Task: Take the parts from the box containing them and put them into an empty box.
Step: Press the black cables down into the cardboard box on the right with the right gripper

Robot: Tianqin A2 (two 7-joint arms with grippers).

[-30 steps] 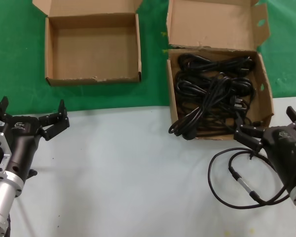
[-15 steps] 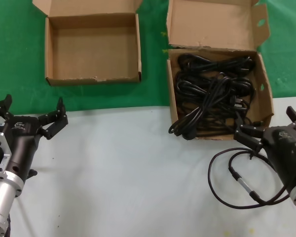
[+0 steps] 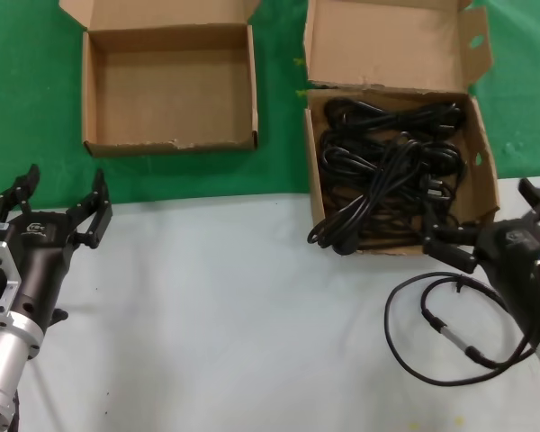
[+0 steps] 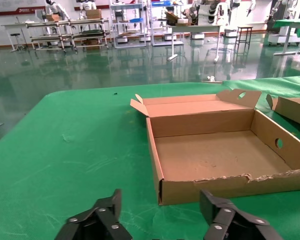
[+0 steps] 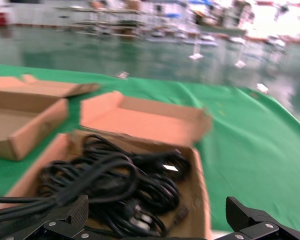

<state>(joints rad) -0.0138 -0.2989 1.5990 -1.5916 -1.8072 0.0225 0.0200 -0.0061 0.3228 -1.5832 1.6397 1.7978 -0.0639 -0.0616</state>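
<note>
Head view, right gripper: spread wide, empty, at near rim of source box.
Left gripper: spread wide, empty, short of empty box.
Cords: tangled in source box.
Risk: snagging loose cable; lifting several cords together.

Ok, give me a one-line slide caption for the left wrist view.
Open left gripper faces the empty box, its ragged front rim nearest, on the green cloth.
</note>
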